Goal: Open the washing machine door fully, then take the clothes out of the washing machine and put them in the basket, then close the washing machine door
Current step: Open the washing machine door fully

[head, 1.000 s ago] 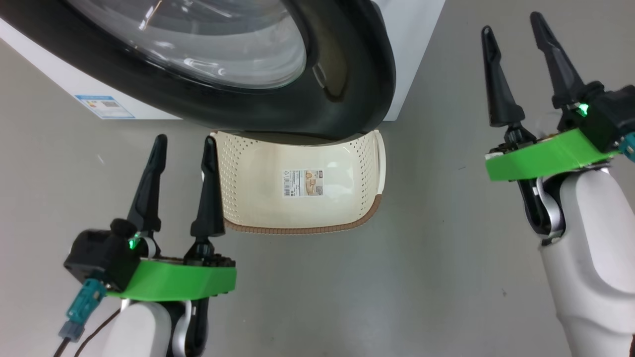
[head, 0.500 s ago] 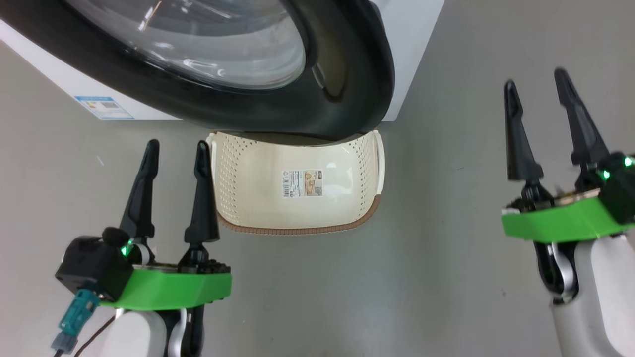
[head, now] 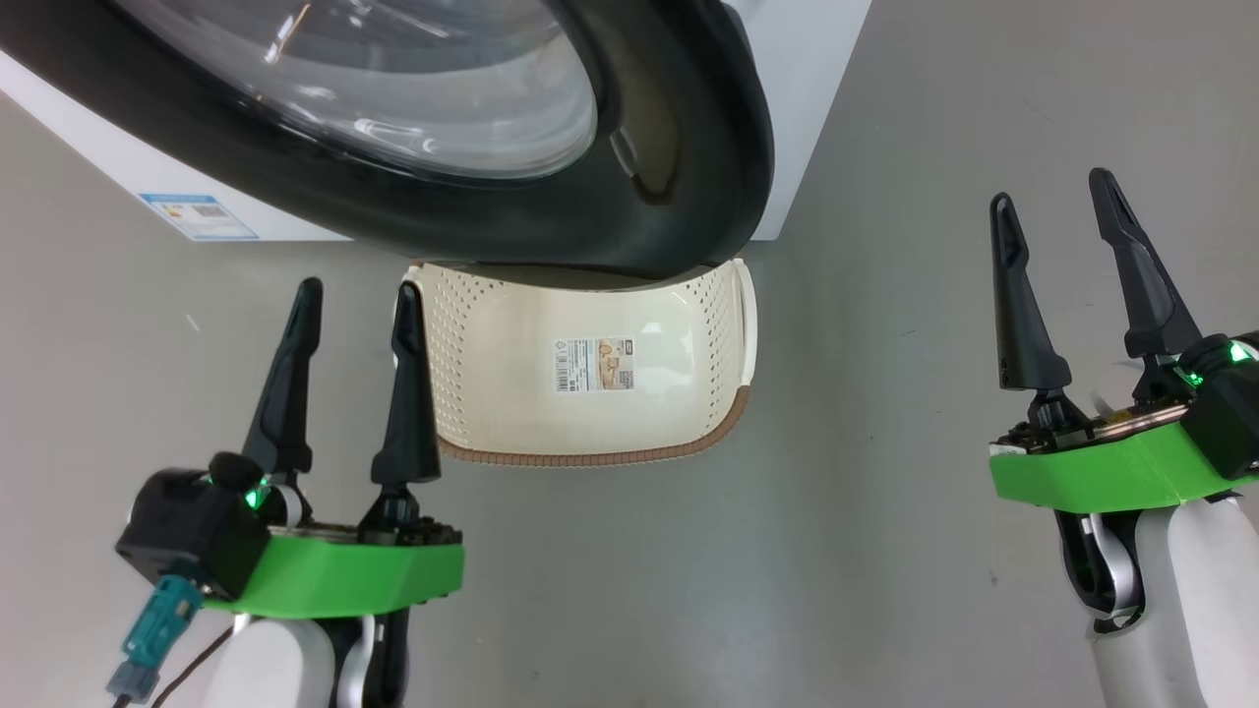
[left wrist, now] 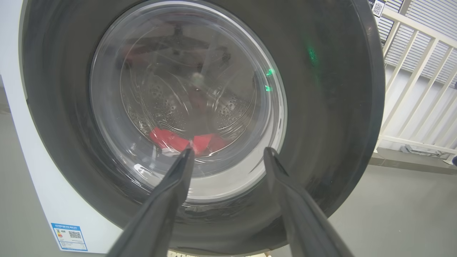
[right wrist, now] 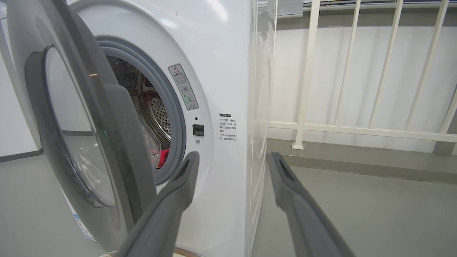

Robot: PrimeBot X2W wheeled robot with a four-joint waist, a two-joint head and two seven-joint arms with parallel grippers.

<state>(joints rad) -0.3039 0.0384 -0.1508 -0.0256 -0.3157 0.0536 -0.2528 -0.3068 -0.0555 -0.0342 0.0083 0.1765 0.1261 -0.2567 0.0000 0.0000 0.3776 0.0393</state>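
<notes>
Both empty and splayed wide: left gripper (head: pixel 359 288) just beside basket (head: pixel 492 393), right gripper (head: pixel 1051 187) well apart.

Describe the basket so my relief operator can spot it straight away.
Find the white washing machine; its big black-rimmed door stands ajar. On the grey floor under that door sits the basket. It is cream plastic with perforated sides, a brown woven-look rim and a paper label on its bottom.

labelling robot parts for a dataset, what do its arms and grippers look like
Both the left gripper and right gripper have two long, tapered black fingers on a bright green mount, each with a small green light. The forearms are white. A teal connector with a dark cable hangs from the left gripper's black housing.
</notes>
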